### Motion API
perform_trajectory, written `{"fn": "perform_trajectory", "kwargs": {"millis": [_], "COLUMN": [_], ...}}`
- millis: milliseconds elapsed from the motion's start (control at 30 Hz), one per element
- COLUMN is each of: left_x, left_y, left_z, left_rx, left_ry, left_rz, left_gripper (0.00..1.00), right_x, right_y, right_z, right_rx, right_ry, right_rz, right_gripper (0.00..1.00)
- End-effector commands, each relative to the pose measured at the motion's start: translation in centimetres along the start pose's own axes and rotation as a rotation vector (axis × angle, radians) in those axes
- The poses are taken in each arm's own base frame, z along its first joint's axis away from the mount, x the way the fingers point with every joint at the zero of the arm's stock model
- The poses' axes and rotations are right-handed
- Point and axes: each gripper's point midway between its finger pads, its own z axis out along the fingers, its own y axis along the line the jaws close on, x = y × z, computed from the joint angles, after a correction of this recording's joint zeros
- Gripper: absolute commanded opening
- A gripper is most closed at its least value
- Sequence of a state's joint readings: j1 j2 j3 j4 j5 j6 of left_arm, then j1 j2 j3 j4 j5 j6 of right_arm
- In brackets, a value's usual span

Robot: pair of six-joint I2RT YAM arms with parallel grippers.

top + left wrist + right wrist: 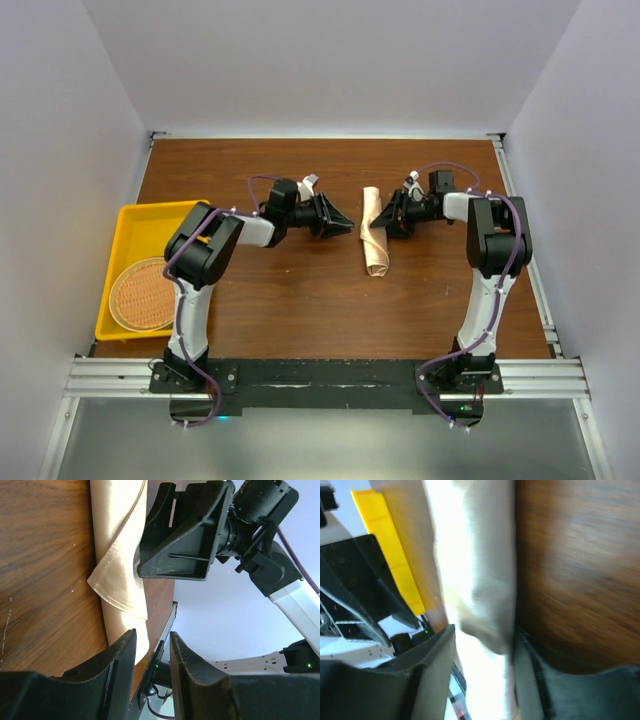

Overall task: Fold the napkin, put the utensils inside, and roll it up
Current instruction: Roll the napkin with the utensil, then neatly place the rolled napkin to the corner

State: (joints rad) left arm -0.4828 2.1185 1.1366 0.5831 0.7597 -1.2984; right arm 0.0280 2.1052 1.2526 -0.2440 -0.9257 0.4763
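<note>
Right wrist view is blown out and smeared, so take that side with a grain of salt. The napkin [375, 245] is rolled into a narrow tube just right of mid-table [300, 310], long axis running 12 to 6, with a loose corner flap showing in the left wrist view. Can't tell if any cutlery is inside the roll. The right gripper [374, 213] comes in from the roll's 3 o'clock near its upper half. Its fingers [432, 672] straddle the cloth, which fills the gap between them, but I can't tell if they're actually squeezing or just sitting around it. The left gripper [350, 225] sits at the roll's 9 o'clock, just short of it, jaws slightly parted, nothing in them. The yellow tray [150, 215] at the table's 9 o'clock edge holds the wicker mat [145, 295].
</note>
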Motion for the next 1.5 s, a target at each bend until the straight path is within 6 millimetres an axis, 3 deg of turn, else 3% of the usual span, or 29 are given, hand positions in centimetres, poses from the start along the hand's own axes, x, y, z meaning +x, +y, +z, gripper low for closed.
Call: {"fn": "perform_trajectory", "kwargs": {"millis": [0, 300, 433, 633, 733, 767, 933, 1167, 1433, 1467], "left_x": [-0.6, 0.4, 1.1, 1.9, 2.4, 2.7, 4.1, 6.0, 7.3, 7.4], "left_y": [-3.1, -3.4, -3.4, -4.1, -4.3, -4.0, -4.3, -3.5, -3.9, -4.0], "left_z": [-0.6, -2.0, -2.9, -5.0, -6.1, -6.4, -8.3, -10.5, -12.6, -12.8], "left_rx": [0.047, -0.003, -0.024, -0.079, -0.105, -0.116, -0.123, -0.153, -0.143, -0.14], "left_ry": [-0.003, 0.009, 0.008, -0.02, -0.031, -0.03, -0.048, -0.074, -0.135, -0.14], "left_rz": [0.089, 0.154, 0.164, 0.221, 0.252, 0.254, 0.262, 0.25, 0.249, 0.25], "left_gripper": [0.37, 0.37, 0.37, 0.37, 0.37, 0.37, 0.37, 0.37, 0.37, 0.38], "right_x": [-0.9, -2.0, -2.5, -1.2, -1.2, -1.5, -1.0, -1.2, -1.1, -1.0], "right_y": [0.4, 0.7, -0.3, 2.1, 2.3, 1.7, 1.1, -1.2, -2.3, -2.4], "right_z": [-0.9, -2.8, -4.0, -2.7, -1.7, -1.6, -0.7, -1.5, -3.0, -3.1], "right_rx": [0.073, 0.225, 0.457, 0.633, 0.668, 0.718, 0.84, 0.988, 1.06, 1.056], "right_ry": [-0.015, -0.053, -0.121, -0.169, -0.18, -0.183, -0.159, -0.151, -0.16, -0.153], "right_rz": [-0.086, -0.177, -0.25, -0.389, -0.412, -0.415, -0.465, -0.479, -0.508, -0.514], "right_gripper": [0.6, 0.77, 0.85, 0.93, 0.94, 0.98, 0.98, 0.82, 0.77, 0.72]}}
